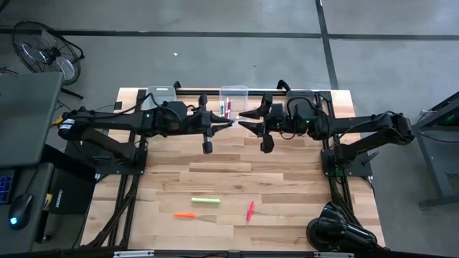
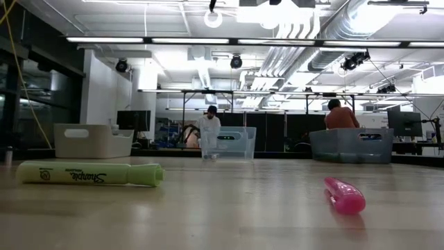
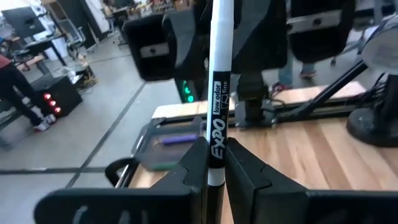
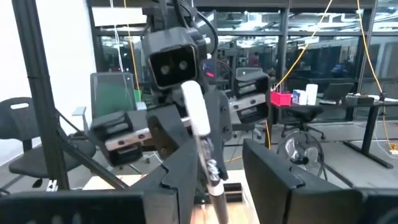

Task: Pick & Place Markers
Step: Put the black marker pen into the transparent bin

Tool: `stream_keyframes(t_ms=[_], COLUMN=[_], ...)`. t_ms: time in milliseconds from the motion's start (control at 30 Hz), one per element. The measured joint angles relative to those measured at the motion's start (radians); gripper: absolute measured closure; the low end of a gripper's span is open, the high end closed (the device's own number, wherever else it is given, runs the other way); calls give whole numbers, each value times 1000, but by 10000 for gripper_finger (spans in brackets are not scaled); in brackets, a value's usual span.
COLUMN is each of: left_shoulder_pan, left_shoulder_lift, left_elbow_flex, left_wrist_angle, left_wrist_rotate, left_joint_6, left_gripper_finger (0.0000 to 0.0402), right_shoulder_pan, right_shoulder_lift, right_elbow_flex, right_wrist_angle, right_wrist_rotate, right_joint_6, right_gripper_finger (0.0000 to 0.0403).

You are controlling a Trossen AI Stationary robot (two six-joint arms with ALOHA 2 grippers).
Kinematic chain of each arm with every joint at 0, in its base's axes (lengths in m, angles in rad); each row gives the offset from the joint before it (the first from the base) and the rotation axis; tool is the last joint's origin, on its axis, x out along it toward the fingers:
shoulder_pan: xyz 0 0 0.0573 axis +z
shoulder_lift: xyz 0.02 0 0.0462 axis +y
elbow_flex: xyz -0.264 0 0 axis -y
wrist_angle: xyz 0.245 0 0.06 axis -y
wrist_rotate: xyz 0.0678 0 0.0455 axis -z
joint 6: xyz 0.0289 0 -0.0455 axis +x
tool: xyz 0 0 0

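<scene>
From above, the left pincer [image 1: 231, 123] and the right pincer [image 1: 244, 120] meet tip to tip over the far part of the desk [image 1: 287, 179], just in front of a clear bin [image 1: 234, 94] at the far edge with markers inside; a second bin [image 1: 161, 95] sits at that edge behind the left arm; well behind both pincers, toward the near edge, lie a light green marker [image 1: 205, 201], an orange marker [image 1: 183, 214] and a red marker [image 1: 249, 210], with wide bare wood between them and the pincers.

From desk height, the light green marker [image 2: 89, 173] and a pink-red marker [image 2: 344, 194] lie flat and well apart; three bins stand along the far edge; people show in the room beyond.

From the left wrist, the left pincer [image 3: 215, 163] is squeezed tight on a black-and-white marker [image 3: 219, 93]; it sticks out toward the right arm.

From the right wrist, the right pincer [image 4: 233, 163] stands half open; the black-and-white marker [image 4: 200, 127] pokes in beside one finger; whether it touches is hard to tell.
</scene>
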State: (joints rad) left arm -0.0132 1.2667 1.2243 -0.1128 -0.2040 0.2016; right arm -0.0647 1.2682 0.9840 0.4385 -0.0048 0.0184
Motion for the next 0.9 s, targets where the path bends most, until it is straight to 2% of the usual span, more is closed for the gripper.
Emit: stream_keyframes(t_ms=[633, 900], left_shoulder_pan=[0, 0], left_shoulder_lift=[29, 29], left_elbow_flex=[0, 0], left_wrist_angle=[61, 58], left_wrist_rotate=[34, 41], left_joint_6=[-2, -8], left_gripper_finger=[371, 371], right_shoulder_pan=[42, 41], right_shoulder_lift=[57, 140], right_elbow_flex=[3, 87], right_wrist_angle=[87, 105], right_wrist_rotate=[-13, -48], right_joint_6=[33, 10], right_gripper_finger=[284, 284])
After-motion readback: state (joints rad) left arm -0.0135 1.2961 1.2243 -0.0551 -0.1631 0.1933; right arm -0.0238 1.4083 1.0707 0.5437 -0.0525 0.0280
